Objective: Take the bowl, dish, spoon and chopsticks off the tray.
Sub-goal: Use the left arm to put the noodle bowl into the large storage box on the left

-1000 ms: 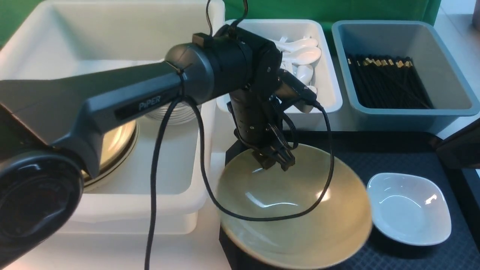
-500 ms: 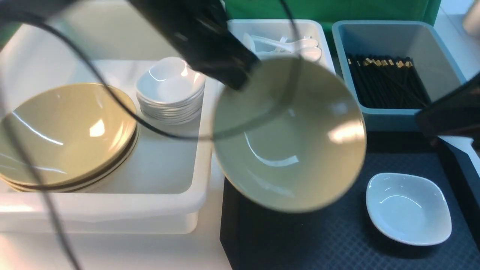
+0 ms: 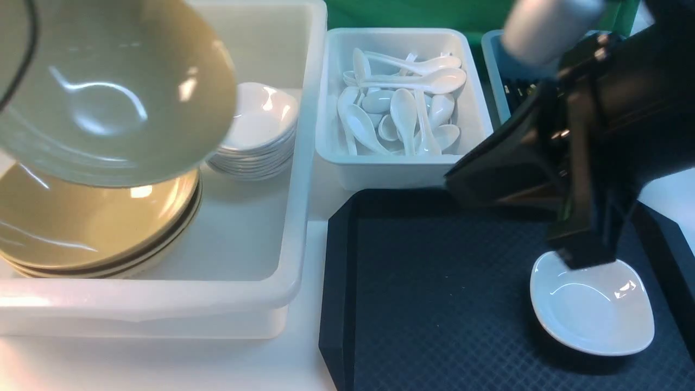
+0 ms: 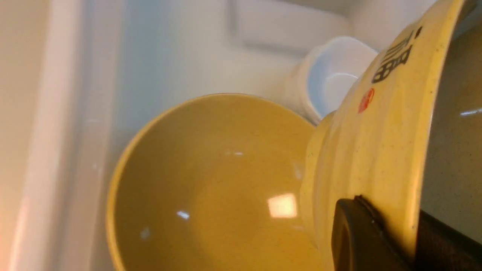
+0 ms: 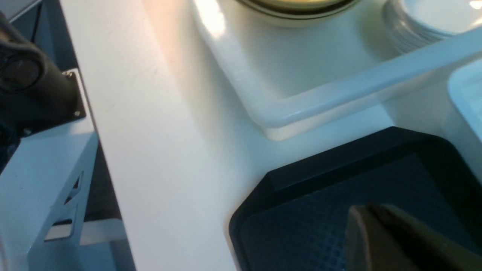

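The olive-tan bowl (image 3: 108, 87) hangs tilted in the air over the white tub, above a stack of like bowls. In the left wrist view my left gripper (image 4: 391, 226) is shut on the bowl's rim (image 4: 376, 143), one finger (image 4: 357, 241) outside and one inside. The small white dish (image 3: 592, 304) lies on the black tray (image 3: 434, 293) at its right. My right gripper (image 3: 583, 255) stands over the tray's back edge, left of the dish; its fingers (image 5: 376, 233) look pressed together and empty. No spoon or chopsticks show on the tray.
The white tub (image 3: 255, 233) holds stacked olive bowls (image 3: 81, 228) and stacked white dishes (image 3: 260, 136). A smaller white tub of spoons (image 3: 402, 103) stands behind the tray. The right arm hides most of the grey-blue bin (image 3: 491, 54).
My left gripper lifted the bowl off the tray and carried it left, over the bowl stack in the tub. My right arm swung in from the right and came over the tray.
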Robot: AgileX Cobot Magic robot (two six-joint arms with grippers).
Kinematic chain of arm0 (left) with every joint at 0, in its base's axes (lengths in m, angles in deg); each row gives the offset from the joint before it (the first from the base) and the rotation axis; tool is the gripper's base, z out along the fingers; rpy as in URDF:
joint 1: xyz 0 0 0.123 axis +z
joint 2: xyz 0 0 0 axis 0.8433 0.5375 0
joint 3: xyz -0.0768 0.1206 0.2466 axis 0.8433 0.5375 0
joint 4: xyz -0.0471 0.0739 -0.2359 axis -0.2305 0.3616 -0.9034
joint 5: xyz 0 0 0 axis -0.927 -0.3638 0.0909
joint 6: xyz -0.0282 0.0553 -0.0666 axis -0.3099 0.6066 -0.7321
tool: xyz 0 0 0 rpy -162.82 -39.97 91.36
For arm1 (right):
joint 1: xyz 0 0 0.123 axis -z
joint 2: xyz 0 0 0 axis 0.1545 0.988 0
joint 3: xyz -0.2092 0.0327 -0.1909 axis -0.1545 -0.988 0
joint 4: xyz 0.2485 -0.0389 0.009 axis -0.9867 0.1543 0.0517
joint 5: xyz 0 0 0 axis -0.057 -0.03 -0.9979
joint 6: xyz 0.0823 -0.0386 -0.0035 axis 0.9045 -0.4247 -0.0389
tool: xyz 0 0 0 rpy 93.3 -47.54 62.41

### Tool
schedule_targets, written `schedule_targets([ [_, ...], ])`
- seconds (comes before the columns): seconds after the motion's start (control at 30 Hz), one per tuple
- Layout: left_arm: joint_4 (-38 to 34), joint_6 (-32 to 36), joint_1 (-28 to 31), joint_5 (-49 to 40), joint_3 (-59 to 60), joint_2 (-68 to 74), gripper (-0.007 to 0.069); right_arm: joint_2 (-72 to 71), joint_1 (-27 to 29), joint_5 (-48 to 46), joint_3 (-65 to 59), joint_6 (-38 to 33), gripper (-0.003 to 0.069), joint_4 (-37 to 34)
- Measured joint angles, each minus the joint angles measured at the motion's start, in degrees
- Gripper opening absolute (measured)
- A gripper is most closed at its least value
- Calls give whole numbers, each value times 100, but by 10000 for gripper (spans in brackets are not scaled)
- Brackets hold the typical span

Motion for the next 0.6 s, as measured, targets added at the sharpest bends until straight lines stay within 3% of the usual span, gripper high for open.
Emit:
schedule_targets([
  [0.13, 60, 212, 383, 335, 551, 0, 10, 107, -27, 8, 0, -20, 39, 57],
  [0.43, 126, 388, 426, 1513, 1611, 292, 13, 132, -34, 30, 0, -26, 42, 82],
  [0.6, 221, 452, 426, 1863, 1930, 714, 75, 132, -34, 30, 0, -32, 45, 88],
])
